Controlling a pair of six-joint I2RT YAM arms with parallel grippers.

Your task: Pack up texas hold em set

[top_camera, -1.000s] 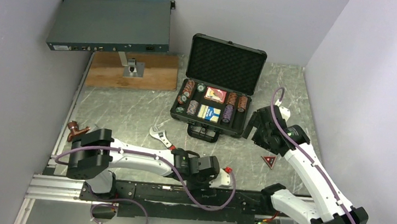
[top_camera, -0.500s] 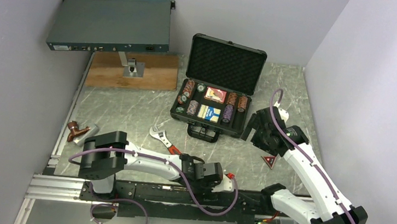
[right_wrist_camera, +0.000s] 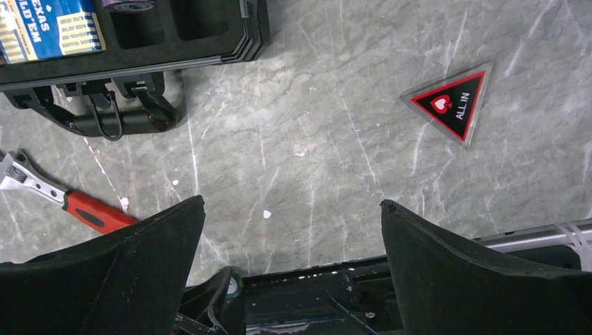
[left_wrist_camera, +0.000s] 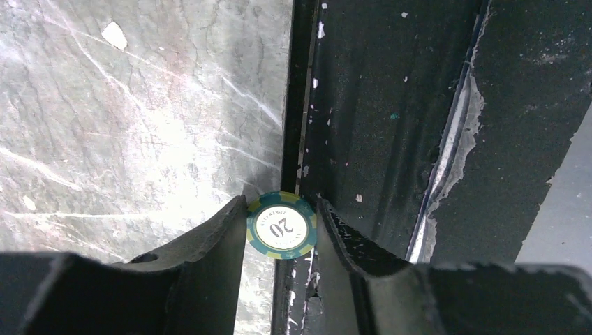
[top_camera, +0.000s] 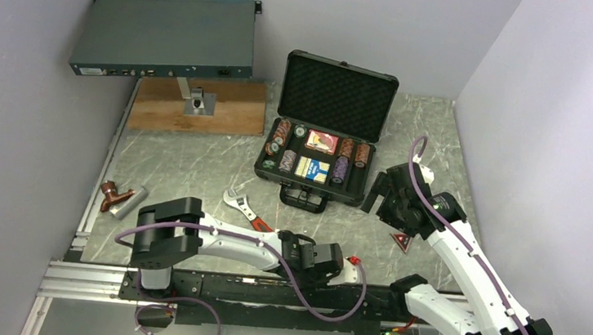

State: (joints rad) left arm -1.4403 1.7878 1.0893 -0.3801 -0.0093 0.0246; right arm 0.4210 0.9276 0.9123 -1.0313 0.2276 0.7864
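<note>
Your left arm lies low, elbow folded back and forearm stretched out along the bench (top_camera: 195, 166) edge nearest the arm bases, well in front of the open black case (top_camera: 337, 97). The left tool (left_wrist_camera: 281, 201) pinches a green-and-cream poker chip (left_wrist_camera: 281, 232) marked 20, a finger touching each side. The chip sits over the seam between the bench edge and a black rail (left_wrist_camera: 377, 125). Your right arm rises from its base and leans toward the case's front right corner, wrist tipped down. The right tool (right_wrist_camera: 290, 206) is spread wide and holds nothing. The red triangle (right_wrist_camera: 450, 101) lies flat on the bench, in front of that corner. Inside the case are rows of chips (top_camera: 282, 133), a red deck (top_camera: 322, 142) and a blue deck (right_wrist_camera: 45, 28).
</note>
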